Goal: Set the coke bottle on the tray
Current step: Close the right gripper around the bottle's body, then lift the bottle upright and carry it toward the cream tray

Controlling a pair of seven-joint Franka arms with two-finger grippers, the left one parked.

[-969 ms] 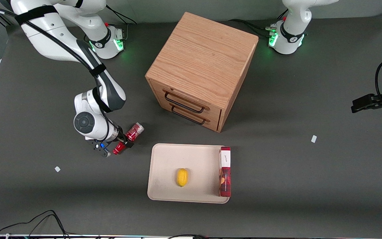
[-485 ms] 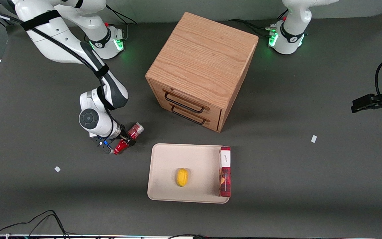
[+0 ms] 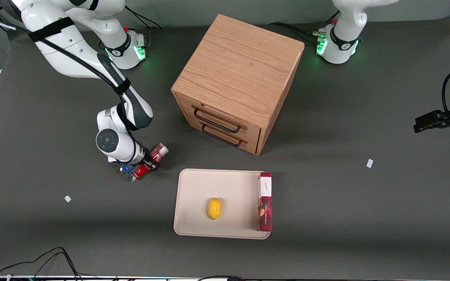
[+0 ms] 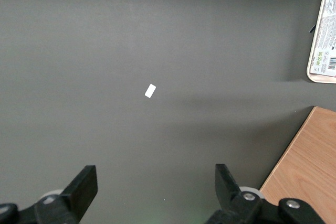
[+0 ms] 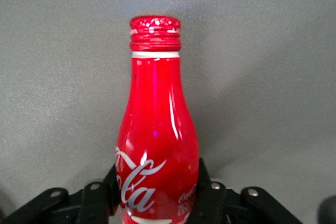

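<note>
The coke bottle [image 3: 158,152] is red with white script and a red cap. It lies slanted in my right gripper [image 3: 148,161], which is closing on its lower body. It is beside the tray's corner, toward the working arm's end of the table. In the right wrist view the bottle [image 5: 156,140] fills the middle, with a black finger [image 5: 209,190] pressed against each side and the cap pointing away from the wrist. The cream tray [image 3: 195,187] lies on the dark table, nearer the front camera than the cabinet. I cannot tell whether the bottle touches the table.
A yellow lemon [image 3: 214,208] and a flat dark-red box [image 3: 265,203] sit on the tray. A wooden drawer cabinet [image 3: 240,74] stands in the middle of the table. Small white scraps [image 3: 67,198] [image 3: 369,163] lie on the table.
My right wrist has moved down, and the gripper is now closing on the bottle. The bottle's cap end still sticks out past the fingers.
</note>
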